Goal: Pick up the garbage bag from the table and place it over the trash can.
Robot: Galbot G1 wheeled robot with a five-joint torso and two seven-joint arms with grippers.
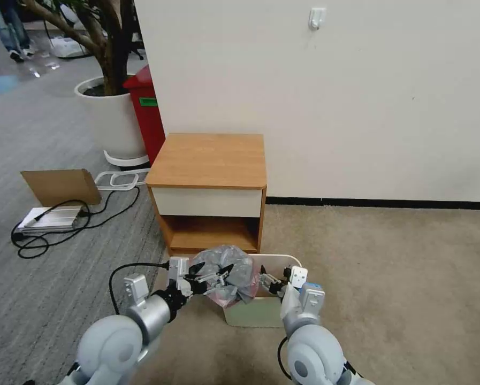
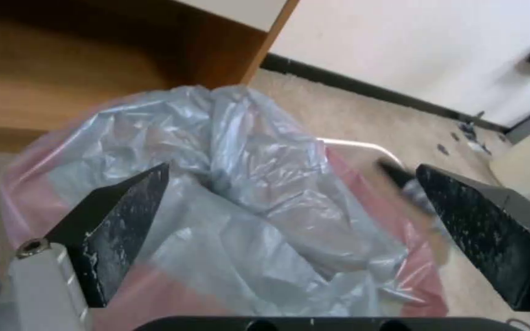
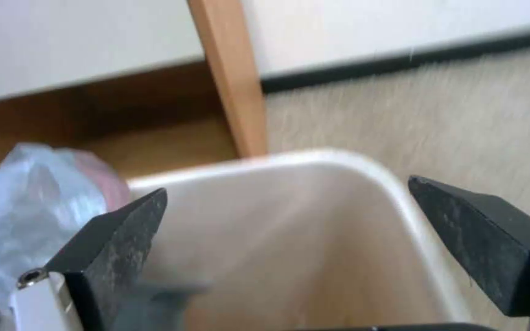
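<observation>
My left end effector [image 1: 210,278] hangs over the left half of the trash can [image 1: 261,315], its two black wedge-shaped fingers [image 2: 118,220] spread wide and released, gripping nothing. Under and between them lies the garbage bag [image 1: 226,272]: thin, crinkly, translucent grey film with pinkish-red edges, bunched in a puffy heap that covers the can's left side and spills over its near-left rim. In my left wrist view the creased plastic [image 2: 240,184] billows between the fingers.

My right end effector [image 1: 272,282] hovers over the right half of the can, also released, its matte black speckled fingers [image 3: 112,248] wide apart above the smooth cream interior [image 3: 314,239]. The can is rectangular with a rounded rim, and its right part is uncovered.

Just behind the can stands the counter [image 1: 207,160], a small light-brown wooden nightstand with a bare flat top, a white drawer front and a lower shelf. Beige carpet [image 1: 389,278] lies underneath.
</observation>
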